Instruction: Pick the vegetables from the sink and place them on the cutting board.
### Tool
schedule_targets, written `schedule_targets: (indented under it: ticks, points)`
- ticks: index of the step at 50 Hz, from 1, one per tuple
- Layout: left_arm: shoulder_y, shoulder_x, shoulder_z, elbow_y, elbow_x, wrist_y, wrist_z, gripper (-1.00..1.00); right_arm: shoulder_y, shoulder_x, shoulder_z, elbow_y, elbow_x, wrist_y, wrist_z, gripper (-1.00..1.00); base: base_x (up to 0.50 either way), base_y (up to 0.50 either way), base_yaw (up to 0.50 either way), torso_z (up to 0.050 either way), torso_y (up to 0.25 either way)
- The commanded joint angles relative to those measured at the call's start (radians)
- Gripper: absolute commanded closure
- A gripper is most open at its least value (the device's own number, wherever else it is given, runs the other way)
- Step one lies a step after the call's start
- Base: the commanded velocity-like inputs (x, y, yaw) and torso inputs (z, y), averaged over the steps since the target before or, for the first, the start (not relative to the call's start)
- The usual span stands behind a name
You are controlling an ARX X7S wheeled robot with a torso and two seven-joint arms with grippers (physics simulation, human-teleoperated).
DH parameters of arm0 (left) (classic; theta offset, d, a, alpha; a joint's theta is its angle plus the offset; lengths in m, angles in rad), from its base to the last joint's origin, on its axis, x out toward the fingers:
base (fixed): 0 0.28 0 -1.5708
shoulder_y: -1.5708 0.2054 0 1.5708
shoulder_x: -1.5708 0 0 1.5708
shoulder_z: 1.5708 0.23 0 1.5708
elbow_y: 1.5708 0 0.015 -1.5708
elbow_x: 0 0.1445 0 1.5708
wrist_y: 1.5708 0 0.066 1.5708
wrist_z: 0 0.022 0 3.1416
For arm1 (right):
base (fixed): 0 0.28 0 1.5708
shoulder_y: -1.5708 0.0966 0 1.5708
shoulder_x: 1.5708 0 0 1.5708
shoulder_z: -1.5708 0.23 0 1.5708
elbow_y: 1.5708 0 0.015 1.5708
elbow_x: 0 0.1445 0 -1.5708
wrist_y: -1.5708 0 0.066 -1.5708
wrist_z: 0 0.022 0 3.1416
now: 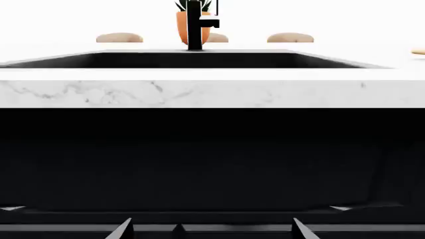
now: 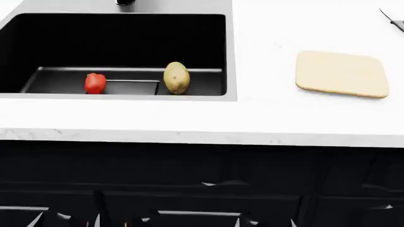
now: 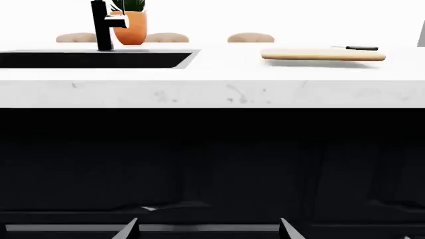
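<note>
In the head view a red bell pepper (image 2: pixel 95 83) and a yellow-brown potato (image 2: pixel 177 78) lie on the floor of the black sink (image 2: pixel 126 40), the pepper to the left. The pale cutting board (image 2: pixel 342 74) lies bare on the white counter to the right of the sink. Both grippers hang low in front of the dark cabinet, below counter height and far from the vegetables. My left gripper (image 1: pixel 211 231) is open and empty, below the sink (image 1: pixel 192 59). My right gripper (image 3: pixel 208 231) is open and empty as well. From the right wrist view the cutting board (image 3: pixel 323 55) shows edge-on.
A black faucet (image 1: pixel 194 25) stands behind the sink, with an orange plant pot (image 3: pixel 133 27) beyond it. A black-handled knife (image 2: pixel 392 20) lies behind the board. The marble counter edge (image 2: pixel 202 135) overhangs the dark cabinet fronts (image 2: pixel 202 175). Tan stool tops (image 1: pixel 290 37) show past the counter.
</note>
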Motion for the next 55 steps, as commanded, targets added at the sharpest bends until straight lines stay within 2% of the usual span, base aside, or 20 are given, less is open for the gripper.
schedule_targets:
  ticks: [1,23,40,45,55]
  points:
    - [-0.010,-0.013,0.024,-0.006,-0.013,-0.003,-0.024,-1.00,0.006,0.017,-0.022,0.004,0.014,0.000,0.016,-1.00,0.00,0.00,0.00,0.000,0.000]
    - [-0.018,-0.061,0.077,-0.011,-0.059,-0.002,-0.092,-1.00,0.009,0.069,-0.090,0.007,0.040,0.000,0.071,-1.00,0.00,0.03,0.00,0.000,0.000]
    - [0.002,-0.089,0.090,-0.021,-0.070,0.050,-0.125,-1.00,0.007,0.088,-0.114,0.003,0.059,0.001,0.094,-1.00,0.00,0.33,0.00,0.000,0.000]
    - [-0.009,-0.096,0.118,-0.031,-0.030,0.083,-0.144,-1.00,0.012,0.093,-0.120,0.009,0.066,0.002,0.101,-1.00,0.00,0.36,0.00,0.000,0.000]
    - [-0.015,-0.113,0.149,-0.040,-0.016,0.108,-0.147,-1.00,0.012,0.107,-0.142,0.011,0.066,0.015,0.111,-1.00,0.00,0.14,0.00,0.046,0.000]
